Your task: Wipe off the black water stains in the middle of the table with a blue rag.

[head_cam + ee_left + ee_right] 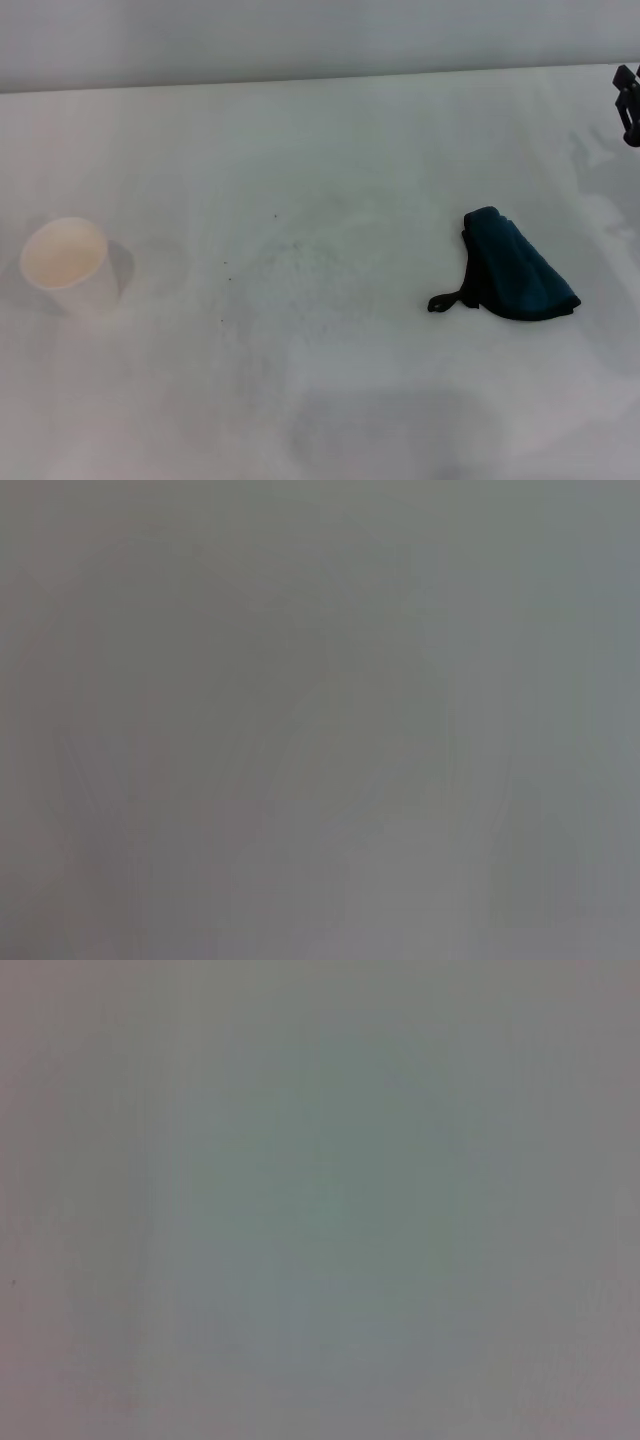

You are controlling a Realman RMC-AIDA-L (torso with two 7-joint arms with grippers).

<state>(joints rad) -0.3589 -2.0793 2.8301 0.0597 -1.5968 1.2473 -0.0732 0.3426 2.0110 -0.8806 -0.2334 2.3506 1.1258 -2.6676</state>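
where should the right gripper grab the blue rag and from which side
Judging from the head view, grip the bunched middle of the blue rag, coming straight down from above. It lies loosely folded and flat on the table, so a side approach has no edge to catch. The raised folds give more to pinch than the thin black loop tag. The right gripper is nearest.

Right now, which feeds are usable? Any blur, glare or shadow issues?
Head view: usable, soft even light; the blue rag and paper cup read clearly with faint shadows, and the right gripper is cropped at the frame edge. Only tiny dark specks show mid-table. Left wrist view and right wrist view: featureless grey, nothing resolvable.
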